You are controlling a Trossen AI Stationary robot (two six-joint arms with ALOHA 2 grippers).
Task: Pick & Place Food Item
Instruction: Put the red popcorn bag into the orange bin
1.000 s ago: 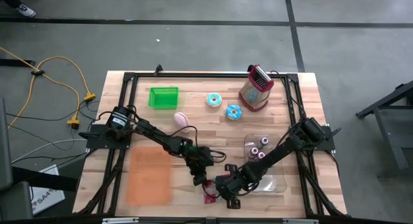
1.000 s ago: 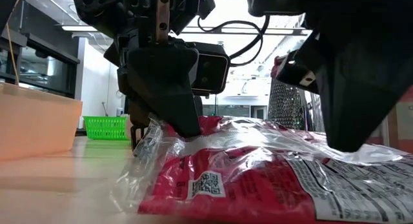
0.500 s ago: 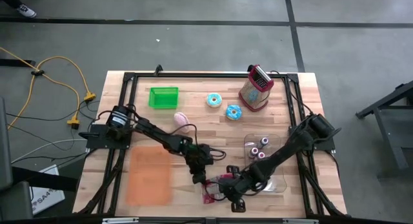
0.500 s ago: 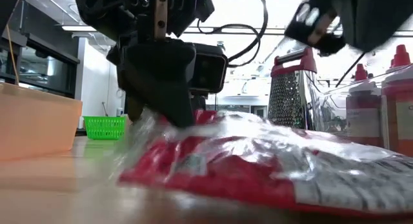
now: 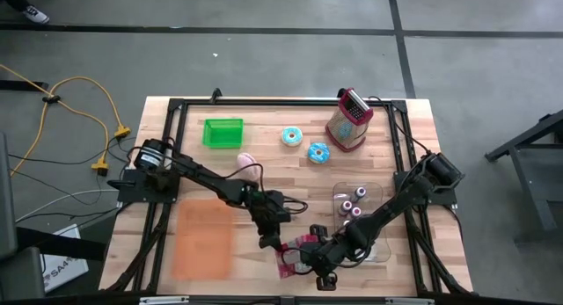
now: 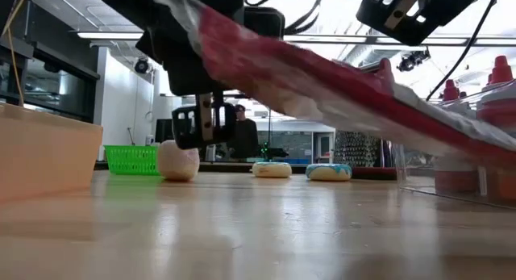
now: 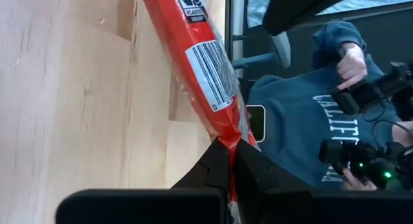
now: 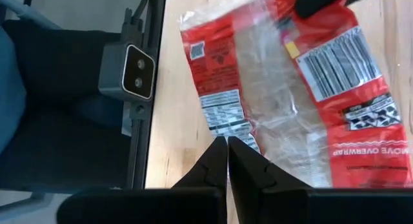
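The food item is a red-and-clear snack bag point(image 5: 293, 252), lifted off the wood near the table's near edge. In the low view the bag point(image 6: 322, 78) slopes from high on the left down to the right, clear of the table. My left gripper point(image 5: 271, 242) is shut on one end of it, and my right gripper point(image 5: 311, 265) is shut on nothing. The left wrist view shows the bag point(image 7: 206, 75) running away from the fingers, barcode in sight. In the right wrist view the bag point(image 8: 284, 101) spreads wide beyond the fingertips. My left gripper pinches the bag's narrowed end point(image 7: 227, 141) between its two fingers point(image 7: 216, 169), slanting down from the table's left. The bag runs straight away from that grip, lifted clear of the table. My right gripper holds nothing between its two fingertips point(image 8: 218, 161), slanting steeply down from the table's right. The bag is off the table; one layer or several, I cannot tell.
An orange tray point(image 5: 204, 239) lies at the near left. A clear box point(image 5: 356, 204) of purple pieces sits right of the bag. Farther back are a green basket point(image 5: 223, 132), a pink ball point(image 5: 249, 163), two donuts point(image 5: 292, 135) and a grater point(image 5: 349, 120). A person point(image 7: 303, 121) sits beyond the near edge.
Both grippers have risen, only the left one holding the bag. The bag, which lay crumpled on the table, has come up with the left gripper and now hangs from it, clear of the wood, higher at the left gripper's end.
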